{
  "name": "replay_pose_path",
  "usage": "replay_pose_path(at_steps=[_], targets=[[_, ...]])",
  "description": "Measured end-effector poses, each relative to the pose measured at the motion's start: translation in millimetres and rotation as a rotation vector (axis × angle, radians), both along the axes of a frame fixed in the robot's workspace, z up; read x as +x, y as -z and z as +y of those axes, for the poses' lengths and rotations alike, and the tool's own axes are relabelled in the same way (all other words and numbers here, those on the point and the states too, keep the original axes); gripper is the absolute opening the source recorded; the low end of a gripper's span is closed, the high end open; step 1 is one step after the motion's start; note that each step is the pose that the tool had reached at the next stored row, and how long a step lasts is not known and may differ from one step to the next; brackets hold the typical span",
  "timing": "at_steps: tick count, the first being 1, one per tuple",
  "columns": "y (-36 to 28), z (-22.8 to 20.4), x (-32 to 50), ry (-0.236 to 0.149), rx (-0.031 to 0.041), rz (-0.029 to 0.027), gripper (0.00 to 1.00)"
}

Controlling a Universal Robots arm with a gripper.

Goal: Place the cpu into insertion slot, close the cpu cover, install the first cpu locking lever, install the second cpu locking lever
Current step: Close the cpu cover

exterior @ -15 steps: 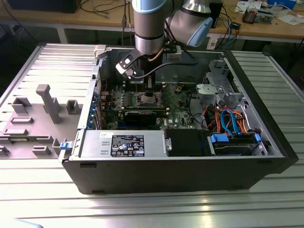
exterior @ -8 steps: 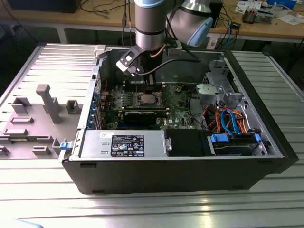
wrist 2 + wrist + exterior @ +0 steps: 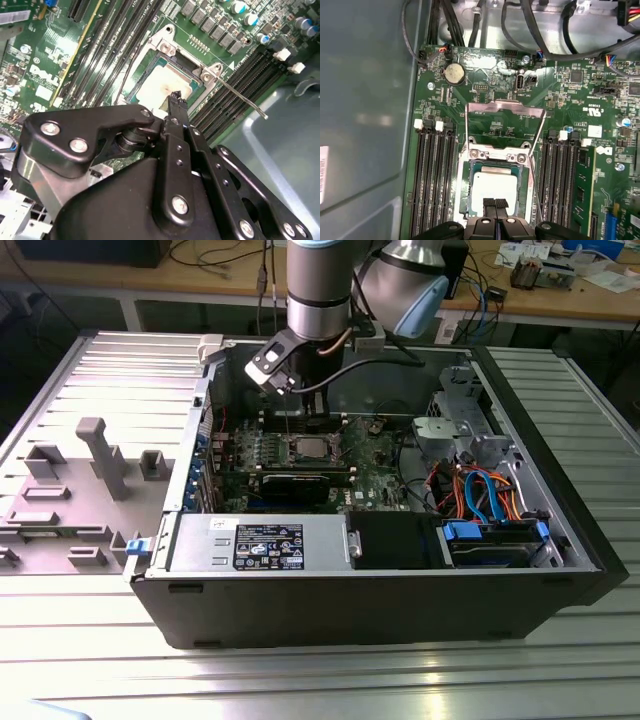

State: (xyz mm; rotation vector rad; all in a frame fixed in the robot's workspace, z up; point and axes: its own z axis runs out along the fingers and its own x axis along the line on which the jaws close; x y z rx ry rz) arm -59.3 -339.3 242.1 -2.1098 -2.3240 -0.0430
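Evidently the open computer case (image 3: 380, 600) lies on its side so that the arm can come straight down onto the green motherboard (image 3: 485, 75). We see the cpu cover (image 3: 505, 108) tipped back on its hinge (a thin silvery frame with an open middle), which leaves the insertion slot (image 3: 523, 187) bare. The cpu (image 3: 494, 187) lies flat inside that slot, a dull silver-beige square with a faint smudge on top. The gripper (image 3: 495, 204) hangs over one edge of it, fingertips pressed together and holding nothing.
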Motion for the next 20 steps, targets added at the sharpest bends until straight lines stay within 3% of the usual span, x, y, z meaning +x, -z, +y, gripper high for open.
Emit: replay_pose_path(at_steps=[4, 6, 9, 16, 20], targets=[[-10.3, 0.0, 0.0, 0.000, 0.0000, 0.0001, 0.11], [-19.4, 0.0, 0.0, 0.000, 0.0000, 0.0000, 0.11], [-25.7, 0.0, 0.0, 0.000, 0.0000, 0.0001, 0.11], [-27.5, 0.0, 1.9, 0.000, -0.0003, 0.0002, 0.11], [-26.6, 0.0, 17.9, 0.000, 0.0000, 0.0004, 0.11]])
